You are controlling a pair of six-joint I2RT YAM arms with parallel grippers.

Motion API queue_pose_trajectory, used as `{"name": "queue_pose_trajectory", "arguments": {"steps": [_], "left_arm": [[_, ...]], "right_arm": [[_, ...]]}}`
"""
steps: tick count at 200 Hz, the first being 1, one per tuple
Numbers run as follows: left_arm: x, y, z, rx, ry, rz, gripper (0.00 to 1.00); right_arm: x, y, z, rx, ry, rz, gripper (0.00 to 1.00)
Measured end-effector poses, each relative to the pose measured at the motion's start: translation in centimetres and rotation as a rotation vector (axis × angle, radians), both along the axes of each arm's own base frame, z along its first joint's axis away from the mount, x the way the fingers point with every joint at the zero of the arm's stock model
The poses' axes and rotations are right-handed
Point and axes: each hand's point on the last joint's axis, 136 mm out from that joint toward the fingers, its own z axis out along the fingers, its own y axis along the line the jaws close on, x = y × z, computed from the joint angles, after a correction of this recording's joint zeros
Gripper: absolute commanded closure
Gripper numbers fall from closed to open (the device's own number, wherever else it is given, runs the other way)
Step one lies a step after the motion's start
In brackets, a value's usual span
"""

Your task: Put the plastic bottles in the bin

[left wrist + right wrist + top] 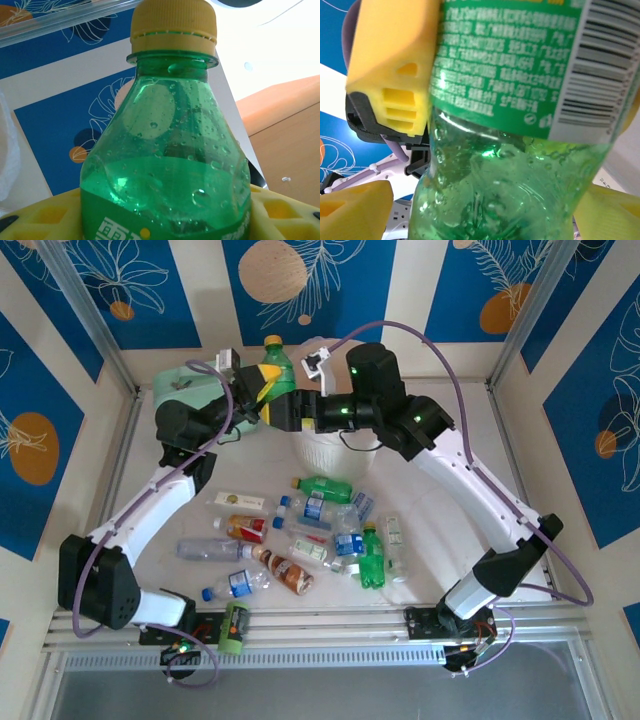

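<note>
1. state now: left claw [162, 217] pinches the green bottle [278, 368] at the label. bottle is held up in the air, yellow cap [173, 22] on top, at the far side of the table [450, 540], just beside the bin [325, 458]. right claw [485, 212] is spread, one pad each side of the bottle's lower body. there's a gap at one pad, so prob not gripping yet.
2. two claws on one bottle = main risk. if left claw lets go before right claw presses, the bottle falls. it looks off to the side of the bin mouth, so it would prob land on the table.
3. right claw's pads flank the bare curved plastic below the label. smooth + rounded, so a squeeze there could squirt the bottle out or tilt it.
4. bottle looks empty bar droplets inside. a hard squeeze could buckle the thin wall & loosen left claw's hold.
5. both arms crowd close over the bin. a wrist knock could shove or tip it.
6. loose bottles [310, 530] lie mid-table, apart from the bin. a dropped bottle could roll in & scatter them, making later picks harder.
</note>
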Motion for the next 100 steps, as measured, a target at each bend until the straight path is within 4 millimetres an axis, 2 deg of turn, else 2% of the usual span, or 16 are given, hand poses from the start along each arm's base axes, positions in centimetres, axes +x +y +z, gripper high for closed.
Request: {"name": "queue_pose_trajectory", "arguments": {"steps": [32, 100], "left_arm": [[-0.17, 0.04, 0.27, -0.008, -0.008, -0.004, 0.44], [-0.11, 0.03, 0.12, -0.010, -0.005, -0.005, 0.43]], "right_arm": [[-0.12, 0.22, -0.08, 0.000, 0.001, 0.007, 0.17], [-0.11, 0.29, -0.18, -0.005, 0.000, -0.001, 0.36]]}}
